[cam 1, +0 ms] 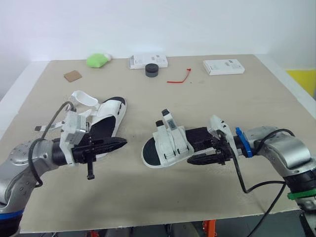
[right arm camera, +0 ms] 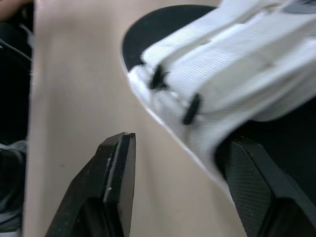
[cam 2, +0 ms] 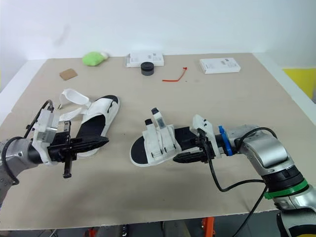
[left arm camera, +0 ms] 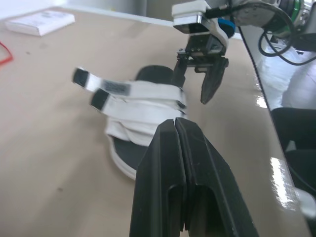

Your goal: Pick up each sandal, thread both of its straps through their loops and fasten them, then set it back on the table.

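One sandal's (left arm camera: 143,101) edge sits inside the spread right pincer (left arm camera: 191,92); left pincer (left arm camera: 175,124) pressed together, seemingly empty.

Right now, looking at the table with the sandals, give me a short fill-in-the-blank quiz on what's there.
The left gripper is ___, holding nothing. The right gripper is ___ at the edge of the middle sandal. The thin tie near the black round object is ___. Missing words: shut; open; red.
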`<state>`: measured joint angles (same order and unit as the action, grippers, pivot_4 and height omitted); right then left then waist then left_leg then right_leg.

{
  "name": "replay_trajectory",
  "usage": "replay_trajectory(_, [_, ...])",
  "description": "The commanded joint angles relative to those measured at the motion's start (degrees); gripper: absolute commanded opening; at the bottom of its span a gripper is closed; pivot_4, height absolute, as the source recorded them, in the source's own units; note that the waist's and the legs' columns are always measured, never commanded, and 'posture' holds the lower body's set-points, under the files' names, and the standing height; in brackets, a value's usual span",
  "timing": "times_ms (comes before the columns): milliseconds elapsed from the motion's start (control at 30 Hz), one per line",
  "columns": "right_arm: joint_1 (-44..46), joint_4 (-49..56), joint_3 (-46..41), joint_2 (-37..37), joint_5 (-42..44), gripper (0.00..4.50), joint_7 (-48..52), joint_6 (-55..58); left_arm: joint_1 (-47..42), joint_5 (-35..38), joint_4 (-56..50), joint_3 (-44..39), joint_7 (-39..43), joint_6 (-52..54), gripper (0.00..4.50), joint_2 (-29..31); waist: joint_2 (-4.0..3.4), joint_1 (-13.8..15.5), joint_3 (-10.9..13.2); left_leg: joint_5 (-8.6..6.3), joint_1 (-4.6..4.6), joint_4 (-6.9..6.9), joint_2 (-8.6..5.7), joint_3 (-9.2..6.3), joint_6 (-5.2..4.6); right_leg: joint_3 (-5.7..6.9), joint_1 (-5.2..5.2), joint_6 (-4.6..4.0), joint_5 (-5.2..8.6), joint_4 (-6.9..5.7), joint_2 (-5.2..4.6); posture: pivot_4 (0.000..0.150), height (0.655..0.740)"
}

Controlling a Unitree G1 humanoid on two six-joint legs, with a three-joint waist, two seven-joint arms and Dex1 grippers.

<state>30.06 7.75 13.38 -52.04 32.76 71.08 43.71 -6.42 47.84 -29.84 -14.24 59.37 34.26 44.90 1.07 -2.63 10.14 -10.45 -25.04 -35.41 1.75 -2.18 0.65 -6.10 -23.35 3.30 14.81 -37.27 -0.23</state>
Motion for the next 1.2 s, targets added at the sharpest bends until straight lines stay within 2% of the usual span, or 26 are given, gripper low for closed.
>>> replay_trajectory(33, [0.06, 2.30, -1.24, 1.54, 0.67, 1.30, -0.22, 0.68, 0.93, -1.26, -2.43, -0.74, 0.13, -1.20, 0.00, 1.96, 0.01, -0.01, 0.01, 0.02, 0.01, 0.00, 0.01, -0.01, 0.04, 0.01, 0.01, -0.01, -0.01, -0.01, 0.02, 0.150, 0.7400])
replay_trajectory(100, [-0.25, 2.49, -1.82, 2.70, 0.52, 0.11, -1.32, 0.99, 1.38, -2.13, -2.27, -0.30, -0.12, -2.05, 0.00, 2.01, 0.01, -0.01, 0.01, 0.06, 0.05, 0.00, 0.01, -0.01, 0.11, 0.01, 0.01, -0.03, -0.05, -0.04, 0.03, 0.150, 0.7400])
replay_trajectory(133, [-0.44, 2.58, -2.41, 3.42, 0.80, 0.04, -2.22, 1.48, 1.35, -2.03, -2.24, -0.29, -0.60, -2.00, 0.00, 1.77, 0.01, -0.01, 0.01, 0.08, 0.06, 0.00, 0.01, -0.01, 0.14, 0.01, 0.01, -0.03, -0.06, -0.05, 0.03, 0.150, 0.7400])
replay_trajectory(367, [-4.58, 6.60, -8.55, 4.18, 4.30, 0.04, -7.16, 5.75, 0.60, -1.83, -1.88, 1.00, -2.13, -1.69, 0.00, 0.80, 0.02, 0.08, 0.01, 0.16, 0.03, -0.06, -0.01, 0.00, 0.27, -0.01, 0.04, 0.05, -0.15, -0.06, 0.00, 0.150, 0.7400])
replay_trajectory(533, [-6.37, 9.10, -15.84, 4.01, 6.25, 0.04, -14.56, 10.43, -0.25, -1.80, -1.07, 2.54, -2.50, -1.60, 0.00, 0.16, 0.03, 0.06, 0.01, 0.17, 0.03, -0.09, -0.01, 0.02, 0.28, -0.04, 0.03, 0.06, -0.19, -0.10, 0.01, 0.150, 0.7400])
replay_trajectory(700, [-3.43, 9.56, -26.59, 6.35, 7.32, 0.04, -27.31, 14.95, -1.85, -2.57, 0.59, 5.20, -2.01, -1.89, 0.00, -0.97, 0.02, 0.05, 0.02, 0.19, 0.04, -0.16, -0.02, 0.03, 0.30, -0.07, 0.03, 0.08, -0.24, -0.15, 0.03, 0.150, 0.7400])
replay_trajectory(867, [-3.35, 10.24, -26.84, 8.57, 1.96, 0.04, -38.10, 15.54, -3.77, -2.86, 1.98, 6.51, -1.54, -1.91, 0.00, -1.77, 0.03, 0.03, 0.01, 0.21, 0.03, -0.15, -0.02, 0.04, 0.33, -0.09, 0.02, 0.08, -0.24, -0.16, 0.04, 0.150, 0.7400])
replay_trajectory(1033, [-0.54, 3.58, -21.79, 14.76, -5.53, 0.04, -49.41, 17.27, -6.16, -3.23, 3.90, 7.30, -0.87, -1.94, 0.00, -2.05, 0.03, -0.21, 0.01, 0.21, 0.09, -0.17, 0.01, 0.16, 0.33, -0.20, -0.02, 0.05, -0.27, -0.27, 0.08, 0.150, 0.7400])
replay_trajectory(1200, [0.86, -1.44, -21.25, 16.75, -10.10, 0.04, -52.26, 12.90, -6.26, -3.09, 3.63, 7.25, -1.05, -1.70, 0.00, -2.37, 0.06, -0.15, -0.01, 0.27, 0.18, -0.22, -0.01, 0.22, 0.34, -0.27, 0.04, 0.10, -0.33, -0.36, 0.07, 0.150, 0.7400])
